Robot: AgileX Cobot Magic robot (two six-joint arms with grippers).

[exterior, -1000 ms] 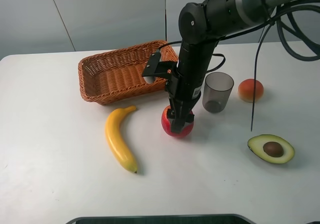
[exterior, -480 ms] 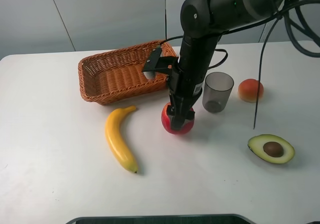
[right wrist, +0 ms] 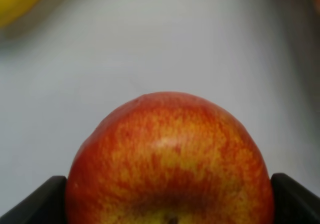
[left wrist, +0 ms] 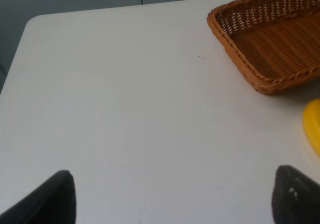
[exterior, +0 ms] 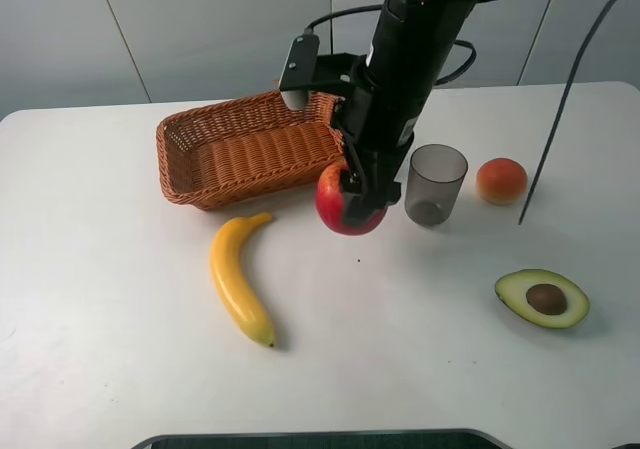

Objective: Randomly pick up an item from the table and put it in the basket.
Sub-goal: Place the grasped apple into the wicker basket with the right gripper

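Two dark fingers of the right gripper (exterior: 358, 191) are closed on the round red apple with a yellowish patch (exterior: 340, 204), seen from the high camera held above the large flat white table (exterior: 120, 299), just beside the near right corner of the shallow orange-brown woven wicker basket (exterior: 178, 169) and outside it. On the table lie a curved yellow banana (exterior: 238, 279) in front of the basket, a grey translucent cup (exterior: 435, 184) just right of the apple, a small orange-pink peach-like fruit (exterior: 501, 180) beyond the cup, and a halved green avocado with its brown pit (exterior: 542, 299) well apart at the right. From the left wrist, the left gripper (left wrist: 175, 204) stands wide open over bare table with nothing between its fingertips (left wrist: 55, 196); a corner of the basket and one end of the banana show at the edge. From the right wrist, the apple fills the gap between the fingertips (right wrist: 35, 204), stem dimple toward the camera, touching both.
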